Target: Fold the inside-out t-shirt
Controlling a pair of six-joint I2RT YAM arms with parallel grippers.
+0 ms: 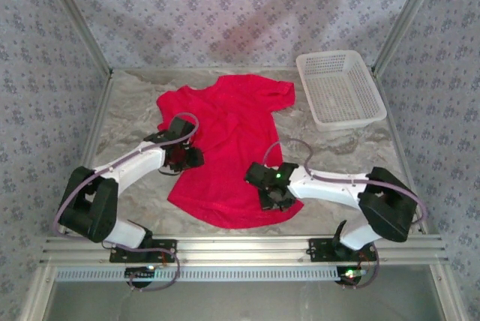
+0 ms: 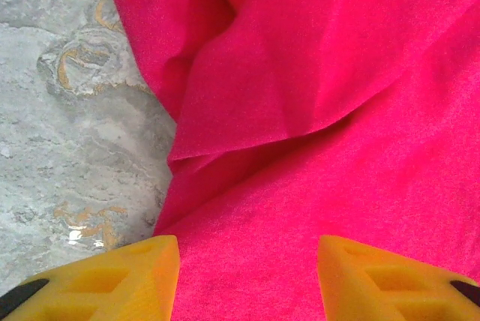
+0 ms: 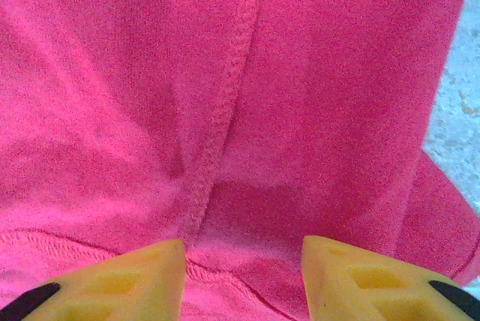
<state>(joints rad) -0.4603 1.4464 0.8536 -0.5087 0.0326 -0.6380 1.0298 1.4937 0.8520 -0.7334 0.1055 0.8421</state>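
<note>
Top external view shows the shirt (image 1: 225, 141) spread out on the table (image 1: 127, 111), collar far and hem near the arms. The left gripper (image 1: 184, 157) sits over its left edge and the right gripper (image 1: 274, 197) over the hem. Both have their fingers spread and pinch nothing, probably ready to take these edges for a fold.
</note>
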